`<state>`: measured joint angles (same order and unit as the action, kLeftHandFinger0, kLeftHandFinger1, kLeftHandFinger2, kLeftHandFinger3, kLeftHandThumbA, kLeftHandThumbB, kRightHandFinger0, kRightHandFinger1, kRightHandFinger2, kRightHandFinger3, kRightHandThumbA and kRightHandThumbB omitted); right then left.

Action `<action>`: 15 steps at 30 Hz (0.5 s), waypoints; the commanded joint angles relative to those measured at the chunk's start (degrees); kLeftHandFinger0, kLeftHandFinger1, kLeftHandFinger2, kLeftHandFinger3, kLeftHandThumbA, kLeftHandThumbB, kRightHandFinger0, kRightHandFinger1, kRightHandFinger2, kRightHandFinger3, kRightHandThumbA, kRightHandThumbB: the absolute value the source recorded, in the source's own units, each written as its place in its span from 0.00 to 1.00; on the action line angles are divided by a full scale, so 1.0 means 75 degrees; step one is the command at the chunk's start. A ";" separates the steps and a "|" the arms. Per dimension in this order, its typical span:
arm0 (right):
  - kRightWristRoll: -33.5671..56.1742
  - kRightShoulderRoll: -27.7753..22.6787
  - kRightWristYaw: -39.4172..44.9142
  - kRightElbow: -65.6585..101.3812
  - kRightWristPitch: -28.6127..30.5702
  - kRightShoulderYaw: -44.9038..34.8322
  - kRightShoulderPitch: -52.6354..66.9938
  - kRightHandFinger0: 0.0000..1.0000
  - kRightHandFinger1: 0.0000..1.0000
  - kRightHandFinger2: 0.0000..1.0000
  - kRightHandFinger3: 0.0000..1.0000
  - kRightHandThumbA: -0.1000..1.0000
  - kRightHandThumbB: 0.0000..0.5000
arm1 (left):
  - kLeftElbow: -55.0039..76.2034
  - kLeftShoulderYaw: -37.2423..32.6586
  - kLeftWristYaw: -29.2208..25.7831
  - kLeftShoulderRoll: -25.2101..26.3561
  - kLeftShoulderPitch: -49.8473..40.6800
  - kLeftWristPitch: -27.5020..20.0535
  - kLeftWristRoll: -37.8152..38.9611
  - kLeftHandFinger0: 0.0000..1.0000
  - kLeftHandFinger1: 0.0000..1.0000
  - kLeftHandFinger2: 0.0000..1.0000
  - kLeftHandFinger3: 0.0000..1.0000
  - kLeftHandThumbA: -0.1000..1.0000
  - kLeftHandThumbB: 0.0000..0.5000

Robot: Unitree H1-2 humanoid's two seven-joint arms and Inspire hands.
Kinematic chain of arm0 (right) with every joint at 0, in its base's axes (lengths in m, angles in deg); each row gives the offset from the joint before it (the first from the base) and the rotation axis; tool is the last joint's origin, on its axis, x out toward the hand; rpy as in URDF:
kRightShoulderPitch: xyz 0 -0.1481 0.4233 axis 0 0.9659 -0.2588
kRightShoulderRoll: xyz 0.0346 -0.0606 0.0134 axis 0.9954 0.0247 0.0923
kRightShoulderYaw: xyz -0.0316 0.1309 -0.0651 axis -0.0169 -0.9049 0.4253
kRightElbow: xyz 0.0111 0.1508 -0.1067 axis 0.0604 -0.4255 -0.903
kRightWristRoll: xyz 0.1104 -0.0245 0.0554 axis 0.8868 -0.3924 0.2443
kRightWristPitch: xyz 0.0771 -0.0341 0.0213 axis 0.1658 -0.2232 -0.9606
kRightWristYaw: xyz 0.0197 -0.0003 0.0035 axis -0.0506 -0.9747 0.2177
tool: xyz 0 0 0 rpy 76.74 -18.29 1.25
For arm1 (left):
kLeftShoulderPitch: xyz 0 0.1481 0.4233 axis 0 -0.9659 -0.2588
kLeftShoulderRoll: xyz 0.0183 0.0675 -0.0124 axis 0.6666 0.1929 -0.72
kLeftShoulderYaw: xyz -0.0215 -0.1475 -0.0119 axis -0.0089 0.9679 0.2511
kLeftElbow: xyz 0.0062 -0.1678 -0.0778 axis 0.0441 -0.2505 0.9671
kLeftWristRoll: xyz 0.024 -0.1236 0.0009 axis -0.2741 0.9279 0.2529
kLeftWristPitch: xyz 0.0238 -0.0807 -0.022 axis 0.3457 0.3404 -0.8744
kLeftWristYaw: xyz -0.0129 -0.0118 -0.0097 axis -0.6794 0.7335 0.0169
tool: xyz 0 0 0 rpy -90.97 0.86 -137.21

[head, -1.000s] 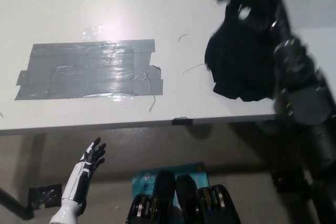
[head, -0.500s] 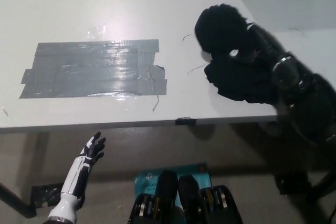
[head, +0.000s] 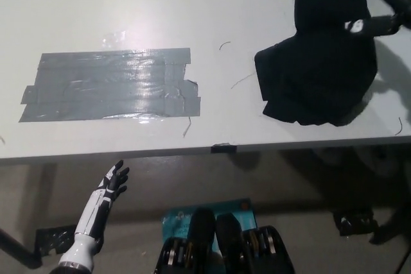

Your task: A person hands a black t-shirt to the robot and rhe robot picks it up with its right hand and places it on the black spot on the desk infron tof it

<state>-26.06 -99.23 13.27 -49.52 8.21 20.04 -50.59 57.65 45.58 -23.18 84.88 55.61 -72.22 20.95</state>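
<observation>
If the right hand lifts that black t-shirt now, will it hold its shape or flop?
Likely floppy: the black t-shirt lies crumpled in soft folds on the white desk, so it should sag and trail. Probably light, being thin cloth. Its lower edge lies near the desk's front edge, so dragging might spill it over. The right robot hand is at its top.

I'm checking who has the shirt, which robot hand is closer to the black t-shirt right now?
Right. The black right hand is at the t-shirt, on its upper bunched part. The white left hand hangs below the desk edge, far off.
</observation>
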 commanded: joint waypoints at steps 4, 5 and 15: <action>0.1998 -0.1457 0.2405 0.2504 -0.1506 -0.1214 -0.1838 1.00 1.00 1.00 1.00 0.81 1.00 | 0.0298 -0.0107 0.0192 0.0233 0.0234 0.0056 -0.0097 1.00 1.00 1.00 1.00 1.00 0.97; 0.2022 -0.1493 0.2429 0.2557 -0.1515 -0.1264 -0.1821 1.00 1.00 1.00 1.00 0.80 1.00 | 0.0268 -0.0114 0.0196 0.0246 0.0244 0.0032 -0.0116 1.00 1.00 1.00 1.00 1.00 0.98; 0.2220 -0.1182 0.1622 0.3339 -0.1284 -0.2314 -0.1431 1.00 1.00 1.00 1.00 0.78 1.00 | 0.0287 -0.0156 0.0162 0.0241 0.0326 0.0069 -0.0163 1.00 1.00 1.00 1.00 1.00 0.98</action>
<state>-13.13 -108.27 26.39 -27.46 -0.70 6.38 -59.93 57.72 45.09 -22.60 85.86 56.71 -71.25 20.38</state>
